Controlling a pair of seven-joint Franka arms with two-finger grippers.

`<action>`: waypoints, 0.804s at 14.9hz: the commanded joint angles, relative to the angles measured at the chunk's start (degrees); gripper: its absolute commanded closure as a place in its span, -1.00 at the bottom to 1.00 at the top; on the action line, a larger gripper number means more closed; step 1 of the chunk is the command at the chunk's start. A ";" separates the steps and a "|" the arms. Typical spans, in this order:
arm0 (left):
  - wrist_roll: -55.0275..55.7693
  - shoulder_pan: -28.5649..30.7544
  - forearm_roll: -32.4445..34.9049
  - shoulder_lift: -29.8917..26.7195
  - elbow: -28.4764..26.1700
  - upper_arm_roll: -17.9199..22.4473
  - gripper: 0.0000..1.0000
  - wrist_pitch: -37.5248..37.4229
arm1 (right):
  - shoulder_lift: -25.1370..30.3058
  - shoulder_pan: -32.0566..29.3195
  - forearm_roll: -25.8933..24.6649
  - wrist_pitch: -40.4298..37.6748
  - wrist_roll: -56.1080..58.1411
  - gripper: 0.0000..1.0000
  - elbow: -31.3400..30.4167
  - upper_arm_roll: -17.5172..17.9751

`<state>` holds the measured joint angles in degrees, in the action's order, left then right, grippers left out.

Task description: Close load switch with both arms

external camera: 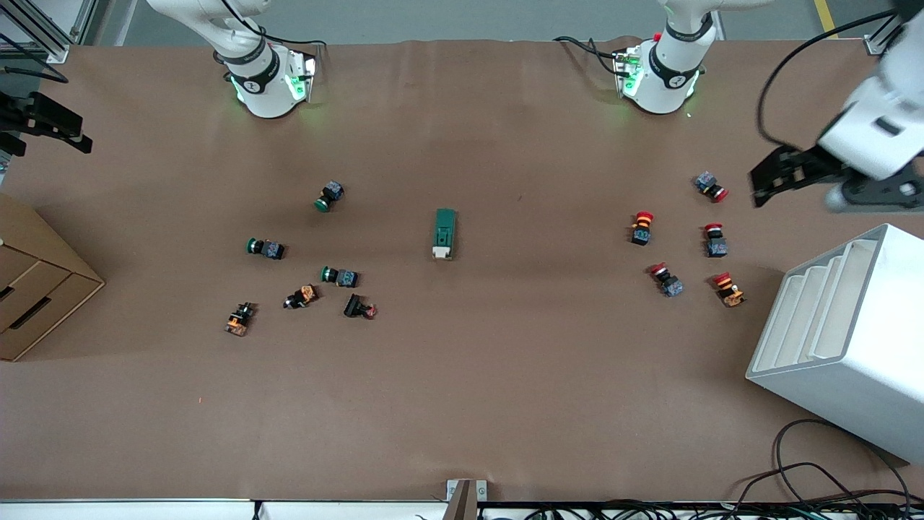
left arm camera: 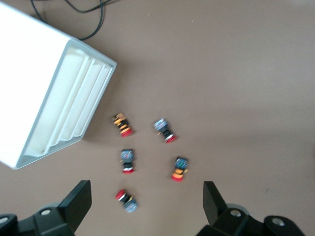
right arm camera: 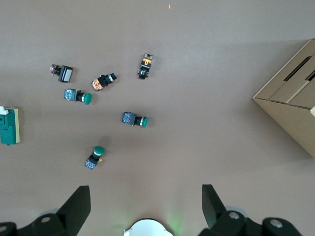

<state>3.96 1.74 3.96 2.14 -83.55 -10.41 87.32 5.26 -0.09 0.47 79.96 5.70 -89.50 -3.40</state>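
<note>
**Load switch alone at mid-table, both tools wide open**

At the front view's lower right, the white slotted rack [external camera: 841, 339] shows bare slots; at its left edge the cardboard box [external camera: 40, 278] has slits, its inside hidden. Dead centre on the table [external camera: 505, 390] lies the load switch [external camera: 445, 233]: a dark green oblong, its white end toward the camera. Green push buttons [external camera: 328, 196] scatter mid-left, red push buttons [external camera: 642, 227] mid-right. The left tool [external camera: 776, 177] hangs open at the upper right, above the rack. The right tool [right arm camera: 145, 206] gapes wide at the far left.
</note>
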 commanded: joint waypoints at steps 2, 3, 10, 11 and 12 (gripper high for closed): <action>-5.97 0.63 -3.60 -8.98 -10.83 4.59 -1.00 0.57 | 2.21 0.18 -0.38 0.99 0.45 -1.00 -2.61 -0.11; -6.68 0.72 -4.57 -10.83 -12.94 5.22 -1.00 0.57 | 2.21 0.09 -0.38 0.90 0.54 -1.00 -2.78 -0.11; -7.83 0.01 -5.19 -13.23 -14.28 6.45 -1.00 0.30 | 2.83 0.18 -0.38 1.08 0.71 -1.00 -3.84 -0.11; -7.92 -0.07 -5.11 -12.26 -13.32 6.10 -1.00 0.30 | 2.83 0.18 -0.38 0.90 0.80 -1.00 -3.75 -0.11; -7.83 -0.16 -5.11 -11.38 -12.44 6.01 -1.00 0.30 | 2.83 0.18 -0.38 0.90 0.80 -1.00 -3.75 -0.11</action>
<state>-2.87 1.85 -0.42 -11.62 -98.26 -4.27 87.56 5.94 0.00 0.47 80.06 5.84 -90.95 -3.48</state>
